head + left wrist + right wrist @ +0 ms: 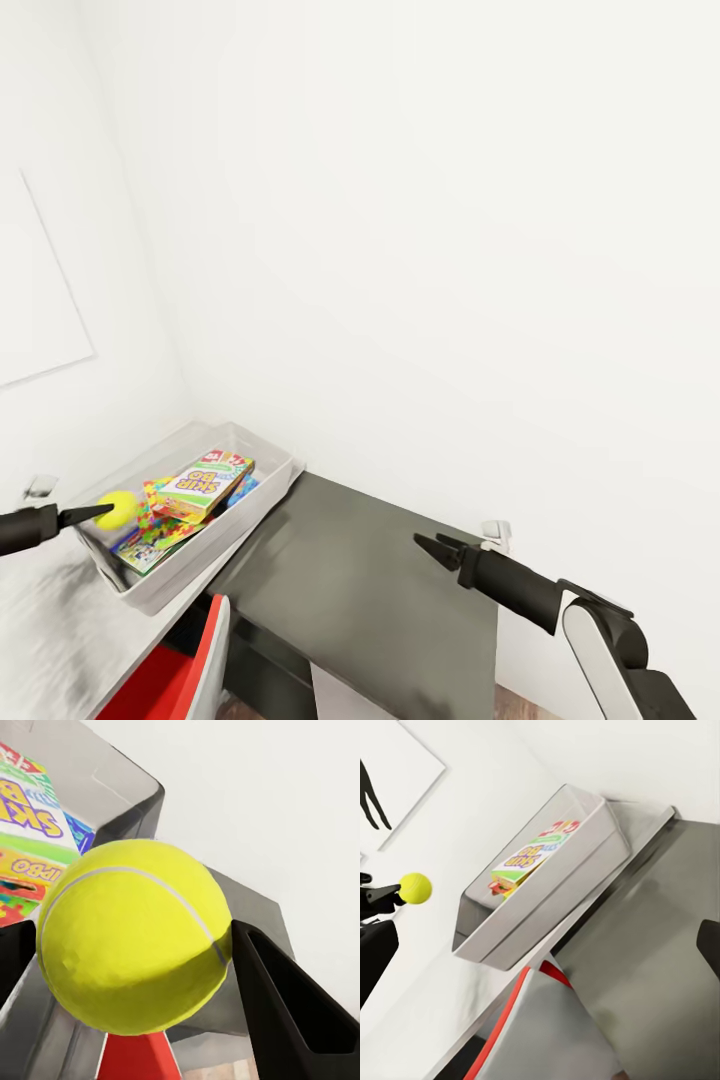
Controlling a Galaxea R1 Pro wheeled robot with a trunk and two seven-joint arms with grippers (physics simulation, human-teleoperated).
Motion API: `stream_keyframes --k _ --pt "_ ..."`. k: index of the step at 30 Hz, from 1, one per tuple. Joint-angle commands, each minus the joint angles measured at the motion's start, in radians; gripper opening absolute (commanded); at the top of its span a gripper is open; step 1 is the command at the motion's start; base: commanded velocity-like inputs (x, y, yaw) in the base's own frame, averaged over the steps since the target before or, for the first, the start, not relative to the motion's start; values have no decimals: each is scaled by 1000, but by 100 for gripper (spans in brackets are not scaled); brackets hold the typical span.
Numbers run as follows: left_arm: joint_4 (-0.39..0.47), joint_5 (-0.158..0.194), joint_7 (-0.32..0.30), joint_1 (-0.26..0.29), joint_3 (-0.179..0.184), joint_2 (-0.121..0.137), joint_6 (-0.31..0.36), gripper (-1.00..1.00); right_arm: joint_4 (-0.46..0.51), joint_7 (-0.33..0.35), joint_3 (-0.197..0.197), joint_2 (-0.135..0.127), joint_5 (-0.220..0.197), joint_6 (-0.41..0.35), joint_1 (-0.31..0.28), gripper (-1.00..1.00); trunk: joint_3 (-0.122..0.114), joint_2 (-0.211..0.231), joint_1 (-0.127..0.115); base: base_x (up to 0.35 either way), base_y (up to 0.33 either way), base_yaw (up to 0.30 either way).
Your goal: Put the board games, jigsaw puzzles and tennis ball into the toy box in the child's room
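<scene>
Table [380, 590] carries the toy box [268, 500], long axis running near-left to far-right, Skip-Bo game [205, 483] on the toys inside. Left tool [103, 513] pinches the tennis ball [118, 508] just at the box's near-left rim — drop lies slightly right. Right tool [428, 546] idle, well apart — its spread I cannot tell.

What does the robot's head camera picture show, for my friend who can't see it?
The left gripper holds a yellow-green tennis ball above the near end of a grey toy box with game boxes inside. The right gripper hangs over the dark desk top.
</scene>
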State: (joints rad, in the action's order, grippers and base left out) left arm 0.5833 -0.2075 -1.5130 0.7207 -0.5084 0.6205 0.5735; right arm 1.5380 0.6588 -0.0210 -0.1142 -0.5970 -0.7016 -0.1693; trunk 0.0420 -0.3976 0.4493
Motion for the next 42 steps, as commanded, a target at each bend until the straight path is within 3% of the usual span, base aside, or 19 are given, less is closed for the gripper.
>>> stream_keyframes --k 1,4,10,13,15,20,23,27,34,42 --pt "2 -11 25 4 -5 0 22 -100 0 1 -3 0 -4 -6 -1 100 2 -2 1 0 0 0" --pt "26 -13 99 6 -5 1 57 -100 1 1 -6 -1 -5 -7 -1 100 2 -2 1 0 0 0" --pt "154 -26 289 8 0 -4 167 -100 0 0 -2 1 -4 -7 -1 100 4 -2 1 0 0 0" --pt "195 -31 348 8 6 -7 191 -100 -1 -2 0 2 -5 -7 -1 100 7 -2 1 0 0 0" --pt "216 -33 370 8 34 -9 197 -100 -1 -2 1 2 -4 -7 -1 100 10 -2 1 0 0 0" --pt "257 -40 394 8 186 -11 213 -100 -1 -1 1 1 -4 -7 -1 100 18 -2 1 0 0 0" --pt "280 -41 398 8 236 -12 232 -100 -1 -1 1 1 -5 -7 -1 100 22 -2 1 0 0 0" --pt "293 -41 407 8 256 -21 245 -100 -1 -1 1 0 -5 -7 -1 100 29 -2 1 0 0 0" --pt "301 -40 498 8 263 -43 250 -100 -1 0 -2 -1 -6 -7 -1 100 40 -2 1 0 0 0" --pt "319 -41 517 8 264 -54 252 -100 -1 1 -4 -2 -6 -7 -1 100 53 -2 1 0 0 0"
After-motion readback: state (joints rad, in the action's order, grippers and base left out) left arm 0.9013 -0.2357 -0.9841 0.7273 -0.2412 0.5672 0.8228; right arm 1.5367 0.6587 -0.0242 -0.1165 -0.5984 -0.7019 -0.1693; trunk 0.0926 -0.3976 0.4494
